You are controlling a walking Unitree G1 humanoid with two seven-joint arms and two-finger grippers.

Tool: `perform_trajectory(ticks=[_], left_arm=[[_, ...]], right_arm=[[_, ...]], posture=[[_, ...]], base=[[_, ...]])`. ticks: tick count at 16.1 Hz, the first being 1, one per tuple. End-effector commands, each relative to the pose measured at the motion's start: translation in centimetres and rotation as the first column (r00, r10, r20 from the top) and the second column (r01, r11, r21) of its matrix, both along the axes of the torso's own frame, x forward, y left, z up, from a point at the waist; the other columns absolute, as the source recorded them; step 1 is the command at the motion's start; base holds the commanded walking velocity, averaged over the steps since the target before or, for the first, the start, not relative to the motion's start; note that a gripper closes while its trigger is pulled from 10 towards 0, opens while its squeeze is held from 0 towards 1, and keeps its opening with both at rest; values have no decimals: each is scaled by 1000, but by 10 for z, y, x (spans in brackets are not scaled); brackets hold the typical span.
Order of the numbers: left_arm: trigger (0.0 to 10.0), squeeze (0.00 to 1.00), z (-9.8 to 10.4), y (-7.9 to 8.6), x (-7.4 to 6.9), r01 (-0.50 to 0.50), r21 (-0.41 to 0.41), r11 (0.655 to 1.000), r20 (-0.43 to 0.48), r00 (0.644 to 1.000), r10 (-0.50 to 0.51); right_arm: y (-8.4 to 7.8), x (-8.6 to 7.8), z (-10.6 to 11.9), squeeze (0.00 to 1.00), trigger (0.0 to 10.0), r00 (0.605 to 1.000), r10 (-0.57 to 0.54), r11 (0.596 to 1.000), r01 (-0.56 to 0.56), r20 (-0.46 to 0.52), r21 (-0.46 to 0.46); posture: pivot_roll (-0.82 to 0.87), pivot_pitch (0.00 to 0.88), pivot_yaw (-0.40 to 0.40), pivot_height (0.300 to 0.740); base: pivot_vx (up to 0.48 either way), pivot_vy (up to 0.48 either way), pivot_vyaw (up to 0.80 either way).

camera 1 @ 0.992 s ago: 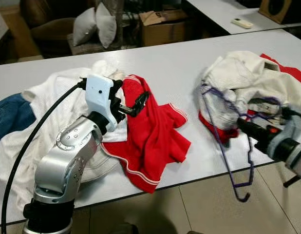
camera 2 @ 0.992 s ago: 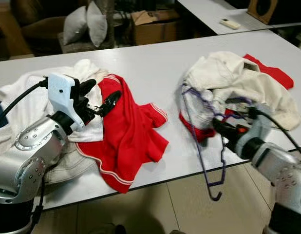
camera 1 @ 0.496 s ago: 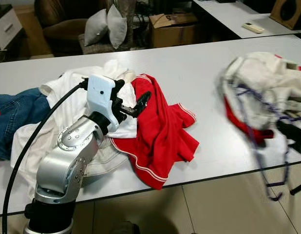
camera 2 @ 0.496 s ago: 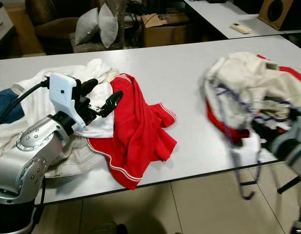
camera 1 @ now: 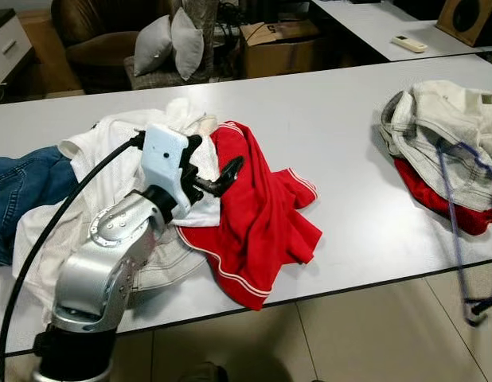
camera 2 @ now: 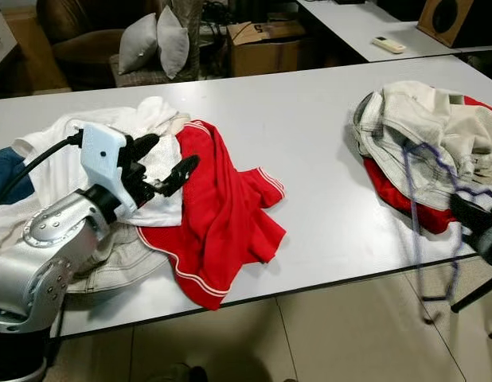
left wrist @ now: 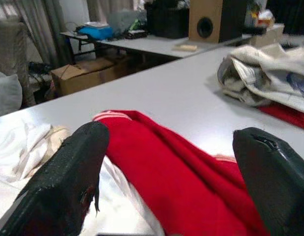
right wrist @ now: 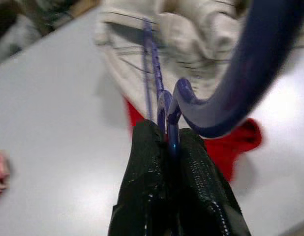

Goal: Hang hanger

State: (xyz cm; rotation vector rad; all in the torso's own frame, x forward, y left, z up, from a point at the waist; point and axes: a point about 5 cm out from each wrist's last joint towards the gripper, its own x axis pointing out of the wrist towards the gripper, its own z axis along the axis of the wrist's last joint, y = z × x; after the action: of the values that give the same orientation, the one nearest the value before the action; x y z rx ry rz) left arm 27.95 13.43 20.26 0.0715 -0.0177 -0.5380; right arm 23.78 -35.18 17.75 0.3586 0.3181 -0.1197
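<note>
The right gripper [right wrist: 174, 147] pinches the purple hanger [right wrist: 230, 93] tightly, off the white table's [camera 1: 326, 127] edge at four o'clock. The left gripper [left wrist: 171, 187] hovers wide open over the red shirt [camera 1: 258, 215] at nine o'clock. The thin wire could twist free or snag the cream garment pile [camera 1: 449, 131] beside it.

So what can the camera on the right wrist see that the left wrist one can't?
Right wrist view: the right hand pinching a purple hanger, with its fingers closed on the wire. Left wrist view: the left hand open above a red shirt, plus a speaker and a cardboard box behind. Both share the white table and the beige clothes pile.
</note>
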Motion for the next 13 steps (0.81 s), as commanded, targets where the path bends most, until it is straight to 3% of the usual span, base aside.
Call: perform_trajectory(ticks=[1,4,7,9,10,11,13], left_arm=[[10000,0,-3,7,0,-10,23,1000,-3,1000,10],[10000,0,-6,21,-5,-1,22,1000,-19,1000,1],[10000,0,-14,19,-10,5,34,999,-28,1000,-4],[10000,0,-22,19,-10,-42,13,999,-55,998,43],[10000,0,-27,17,-11,-68,0,998,-78,995,68],[10000,0,-28,13,-12,-59,1,998,-82,995,59],[10000,0,-28,5,-12,-28,-2,1000,-86,996,28]], right_arm=[[13,3,5,0,10000,997,65,998,-65,31,0],[68,4,28,0,10000,961,221,975,-215,167,-54],[107,-1,39,0,10000,949,218,966,-176,226,-189],[123,-7,34,0,10000,954,196,960,-140,226,-242],[139,-12,27,0,10000,961,186,945,-118,204,-305],[143,-14,23,0,10000,966,173,950,-112,191,-291],[134,-19,5,0,10000,993,114,938,-98,29,-332]], posture=[[-90,30,52,740],[-90,44,53,740],[-85,44,41,740],[-64,49,37,740],[-54,58,40,740],[-51,62,45,740],[-63,69,63,740]], base=[[0,0,0],[0,0,0],[0,0,0],[0,0,0],[0,0,0],[0,0,0],[0,0,0]])
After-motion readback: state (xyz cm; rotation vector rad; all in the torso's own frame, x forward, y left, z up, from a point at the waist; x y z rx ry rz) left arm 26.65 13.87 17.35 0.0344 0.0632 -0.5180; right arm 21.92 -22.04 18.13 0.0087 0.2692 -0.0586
